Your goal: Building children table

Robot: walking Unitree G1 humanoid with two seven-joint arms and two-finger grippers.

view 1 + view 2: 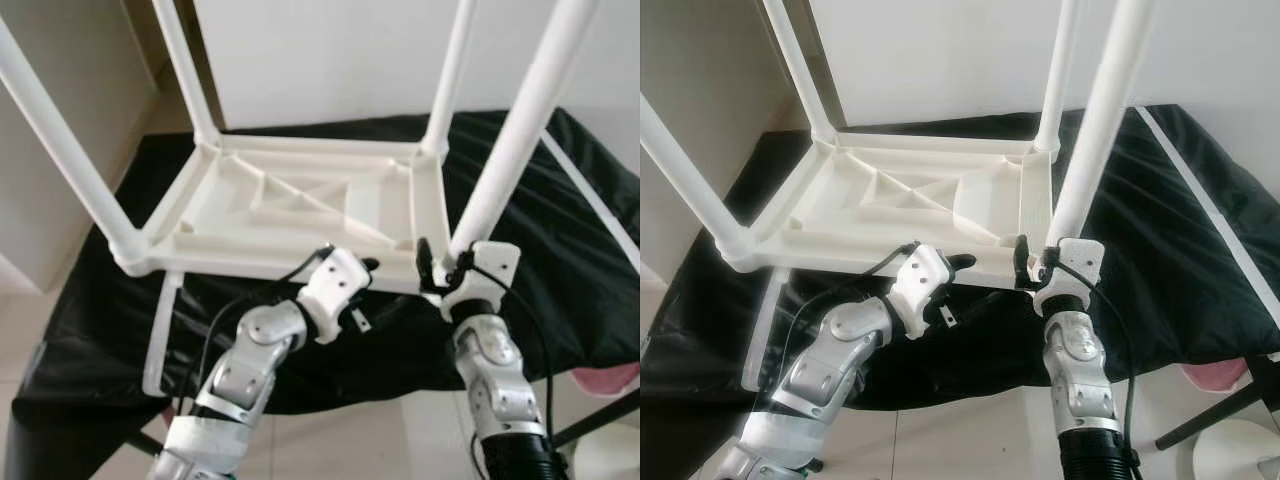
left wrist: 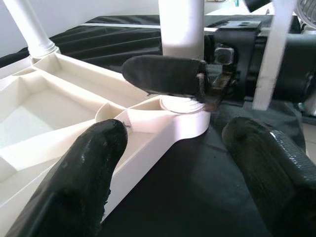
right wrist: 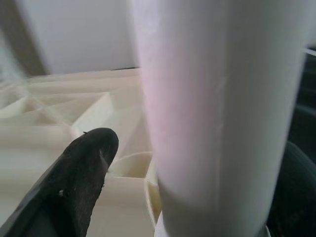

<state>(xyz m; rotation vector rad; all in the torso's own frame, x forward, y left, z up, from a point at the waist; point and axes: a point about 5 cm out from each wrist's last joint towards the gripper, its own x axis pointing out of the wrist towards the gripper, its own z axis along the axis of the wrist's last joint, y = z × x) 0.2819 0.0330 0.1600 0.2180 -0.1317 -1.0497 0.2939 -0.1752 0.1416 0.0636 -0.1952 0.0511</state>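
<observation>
A white children's table (image 1: pixel 250 262) lies upside down on a black cloth (image 1: pixel 570 270), with its legs pointing up. My right gripper (image 1: pixel 455 262) is at the base of the near right leg (image 1: pixel 520 120). It is open, with one finger (image 3: pixel 84 168) on each side of the leg and a small gap showing. My left gripper (image 2: pixel 180 163) is open at the table's front rim, just left of that corner. One of its fingers (image 2: pixel 94 168) lies over the rim and the other (image 2: pixel 266 168) is over the cloth.
Three more white legs (image 1: pixel 60 140) (image 1: pixel 185 70) (image 1: pixel 450 75) rise around the table. White strips run across the cloth. A pink thing (image 1: pixel 605 378) and a white round object (image 1: pixel 1240 450) lie at the lower right. A pale wall stands behind.
</observation>
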